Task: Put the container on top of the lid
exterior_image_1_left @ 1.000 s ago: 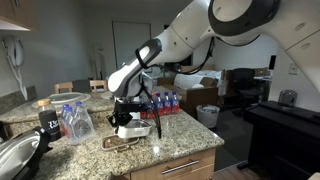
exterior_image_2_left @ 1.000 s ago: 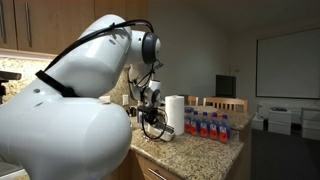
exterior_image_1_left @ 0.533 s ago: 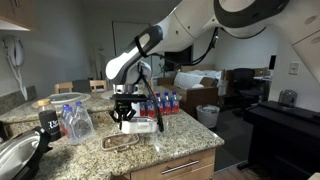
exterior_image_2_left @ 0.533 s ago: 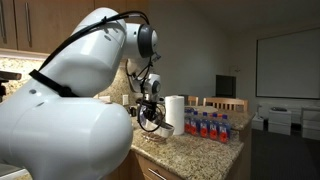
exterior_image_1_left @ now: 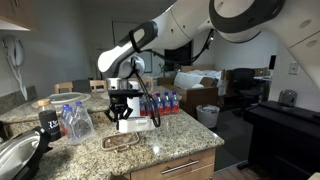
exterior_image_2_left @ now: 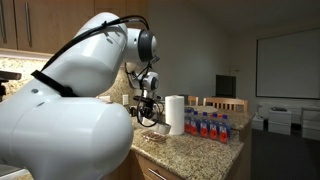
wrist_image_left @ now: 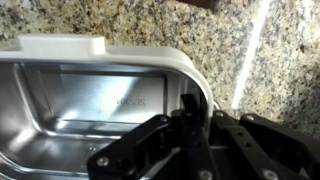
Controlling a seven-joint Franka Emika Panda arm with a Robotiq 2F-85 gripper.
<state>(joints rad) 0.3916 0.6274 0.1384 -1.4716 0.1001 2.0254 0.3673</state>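
The container (wrist_image_left: 90,90) is a shallow white-rimmed steel tub that fills the wrist view. My gripper (wrist_image_left: 190,125) is shut on its right wall, one finger inside and one outside. In both exterior views the gripper (exterior_image_1_left: 122,110) (exterior_image_2_left: 148,110) holds the container (exterior_image_1_left: 137,126) tilted, a little above the granite counter. The lid (exterior_image_1_left: 124,142) lies flat on the counter just below and in front of the held tub. In an exterior view the lid (exterior_image_2_left: 155,137) shows near the counter's edge.
A pack of clear water bottles (exterior_image_1_left: 75,122) and a black mug (exterior_image_1_left: 48,125) stand beside the lid. A row of small blue-capped bottles (exterior_image_1_left: 165,102) stands behind. A paper-towel roll (exterior_image_2_left: 175,114) is close by. A large metal pan (exterior_image_1_left: 15,155) sits at the counter's end.
The gripper has carried the held container a little further up and a little sideways. The lid has stayed in place.
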